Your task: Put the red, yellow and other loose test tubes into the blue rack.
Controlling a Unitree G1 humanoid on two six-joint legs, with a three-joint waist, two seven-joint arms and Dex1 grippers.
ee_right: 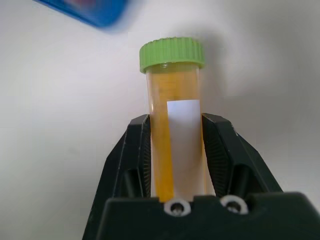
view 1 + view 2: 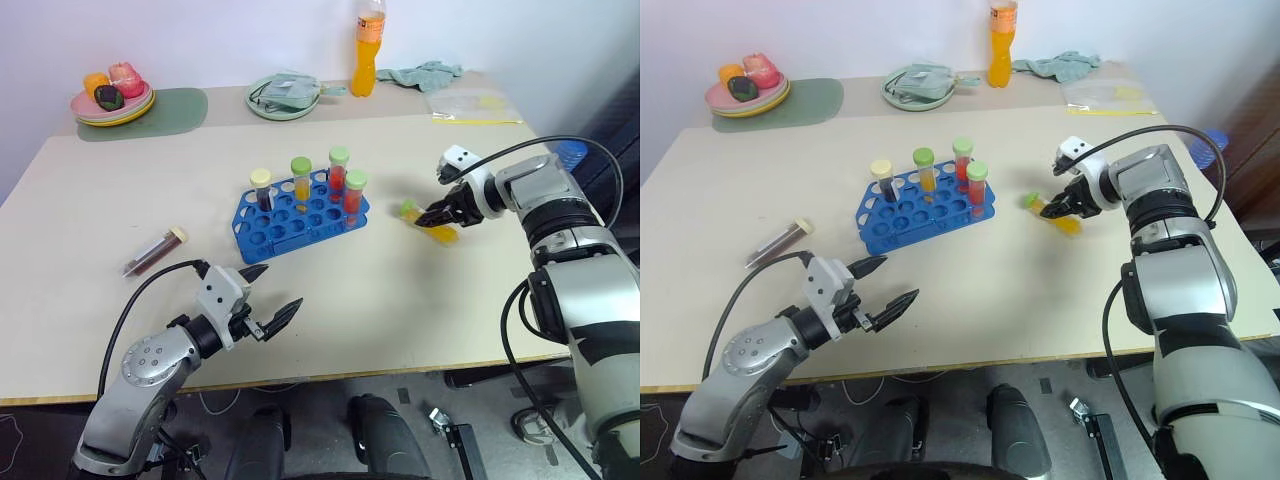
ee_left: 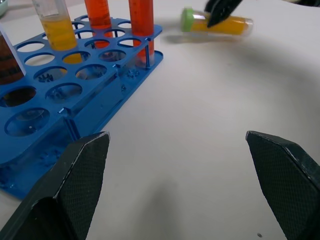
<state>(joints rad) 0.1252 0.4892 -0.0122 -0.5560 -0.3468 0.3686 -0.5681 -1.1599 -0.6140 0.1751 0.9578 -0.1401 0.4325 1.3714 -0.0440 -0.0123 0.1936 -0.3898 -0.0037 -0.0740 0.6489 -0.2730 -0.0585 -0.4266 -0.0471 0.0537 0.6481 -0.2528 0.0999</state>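
Left fingers (image 2: 270, 295) wide apart, empty; yellow tube (image 1: 176, 125) (green cap) pinched btwn right fingers (image 1: 222, 145), near blue rack (image 2: 300, 215).

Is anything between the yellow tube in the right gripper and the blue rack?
Nothing visible. The right gripper is shut on the yellow tube, and only bare table lies between it and the blue rack. Four tubes already stand in the rack, but many holes are open.

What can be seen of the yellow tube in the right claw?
The yellow tube is clear plastic holding yellow liquid, with a ribbed green screw cap and a white label patch on its side. The right claw is shut on its body, cap end sticking out past the fingertips. It sits tilted, to the right of the blue rack, apart from it.
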